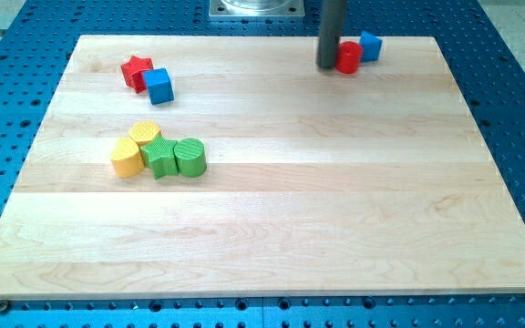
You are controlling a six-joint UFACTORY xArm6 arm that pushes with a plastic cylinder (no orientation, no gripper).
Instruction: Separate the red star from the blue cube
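Camera view takes in one blue perforated metal bench [509,109], and on it one large pale wooden board [272,219] that fills most of the frame. At the top centre of the frame one grey metal base plate [255,8] shows at the board's far edge. One straight dark rod [331,27] comes down from the top edge, right of centre; it carries no jaws or fingers, so there is nothing to spread or pinch, and my tip [327,66] rests on the board at the upper right, touching the left side of one red cylinder block [348,58]. Just behind that cylinder, touching it on its right, sits one blue block [370,46] of a shape I cannot make out.

Eight blocks lie on the board in all: two red, two blue, two yellow, two green. In the upper left of the frame the red star block [136,71] and the blue cube block [159,86] sit touching, the cube to the star's lower right, well apart from my tip. Below them, at left centre, four blocks cluster together: one yellow rounded block [145,135] at the top, one yellow rounded block [127,158] at the lower left, one green star-like block [160,158] in the middle and one green cylinder block [190,156] on the right.
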